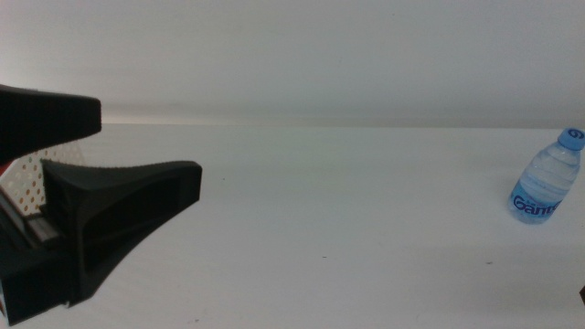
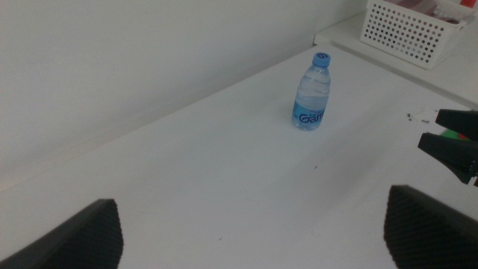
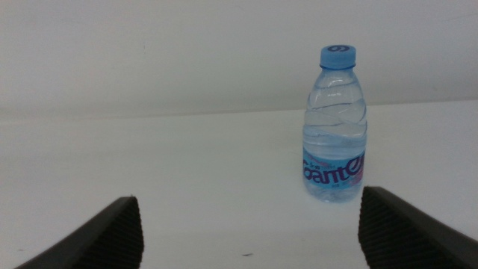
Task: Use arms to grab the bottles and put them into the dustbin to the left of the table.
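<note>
Blue-capped water bottle (image 3: 334, 124) stands upright, seemingly beyond right gripper (image 3: 246, 224).

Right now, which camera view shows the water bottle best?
The right wrist view: the water bottle stands upright, close and whole, label readable. The left wrist view shows it whole but smaller. The middle view shows it small, near the picture's right edge.

Broad plain white tabletop (image 1: 347, 228) bearing one upright clear plastic water bottle with blue cap (image 1: 547, 178) near its right edge.
</note>
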Robot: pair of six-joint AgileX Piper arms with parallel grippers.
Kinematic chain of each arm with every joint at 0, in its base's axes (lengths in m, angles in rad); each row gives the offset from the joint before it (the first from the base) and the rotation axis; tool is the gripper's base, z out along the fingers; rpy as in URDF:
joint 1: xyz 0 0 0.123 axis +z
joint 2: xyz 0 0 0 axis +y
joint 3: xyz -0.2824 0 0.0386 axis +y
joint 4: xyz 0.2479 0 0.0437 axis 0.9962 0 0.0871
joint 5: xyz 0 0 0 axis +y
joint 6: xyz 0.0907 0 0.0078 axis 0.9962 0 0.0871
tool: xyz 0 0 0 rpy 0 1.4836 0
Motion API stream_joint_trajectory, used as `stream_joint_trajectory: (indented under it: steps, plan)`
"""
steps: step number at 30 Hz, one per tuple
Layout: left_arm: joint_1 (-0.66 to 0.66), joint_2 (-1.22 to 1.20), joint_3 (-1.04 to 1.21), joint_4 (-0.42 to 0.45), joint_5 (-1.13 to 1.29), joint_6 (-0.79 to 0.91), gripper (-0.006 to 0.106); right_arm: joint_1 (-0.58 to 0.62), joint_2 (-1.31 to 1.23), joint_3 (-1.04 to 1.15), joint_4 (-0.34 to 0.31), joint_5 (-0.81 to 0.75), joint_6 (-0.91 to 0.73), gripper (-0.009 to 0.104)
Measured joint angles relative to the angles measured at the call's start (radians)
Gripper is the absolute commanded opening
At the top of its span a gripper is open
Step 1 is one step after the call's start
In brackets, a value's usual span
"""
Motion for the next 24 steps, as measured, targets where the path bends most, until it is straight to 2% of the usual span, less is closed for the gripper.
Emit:
stream_joint_trajectory:
  steps: [4,13,17,24]
  plan:
    - [0.0,0.0,0.0,0.0,0.0,0.0,0.094,0.0,0.0,0.0,-0.045,-0.041,0.0,0.077]
    - [0.0,0.0,0.0,0.0,-0.03,0.0,0.094,-0.002,0.021,0.0,-0.078,-0.141,0.0,0.077]
    - [0.0,0.0,0.0,0.0,-0.05,0.0,0.094,-0.002,0.164,0.0,-0.089,-0.217,0.0,0.077]
    - [0.0,0.0,0.0,0.0,-0.052,0.0,0.094,-0.002,0.526,0.0,-0.185,-0.382,-0.018,0.077]
